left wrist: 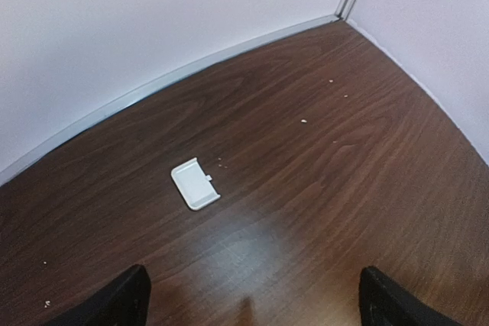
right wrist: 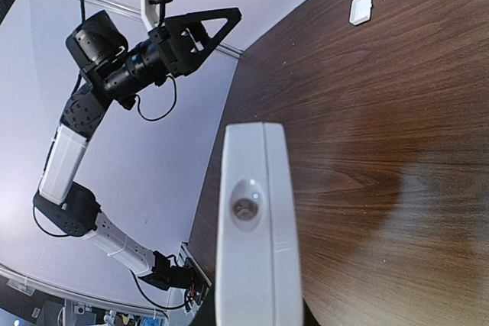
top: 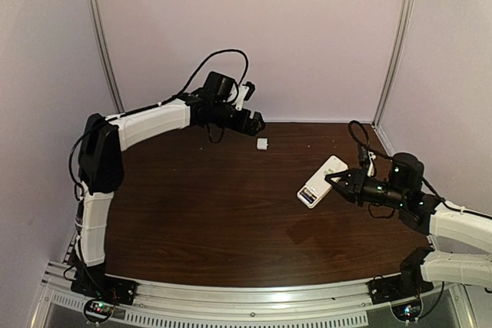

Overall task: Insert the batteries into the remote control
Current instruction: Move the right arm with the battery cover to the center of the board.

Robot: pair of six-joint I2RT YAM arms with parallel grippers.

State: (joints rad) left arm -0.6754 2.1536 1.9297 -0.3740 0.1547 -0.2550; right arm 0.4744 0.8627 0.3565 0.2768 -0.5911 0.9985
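top: high, near edge, whole table (top: 215, 220)
L wrist: close, looks down, far corner
R wrist: low along table
shared: white piece (top: 262, 144)

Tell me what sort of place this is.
Probably a lab robot test booth: plain pale walls, metal corner posts, dark wood table, left arm and right arm bolted to a rail.

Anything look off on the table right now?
One thing: a small white plastic piece lies loose near the back edge of the table, well apart from the remote control that the right gripper holds. The left gripper hangs open above it. Pale specks dot the wood nearby.
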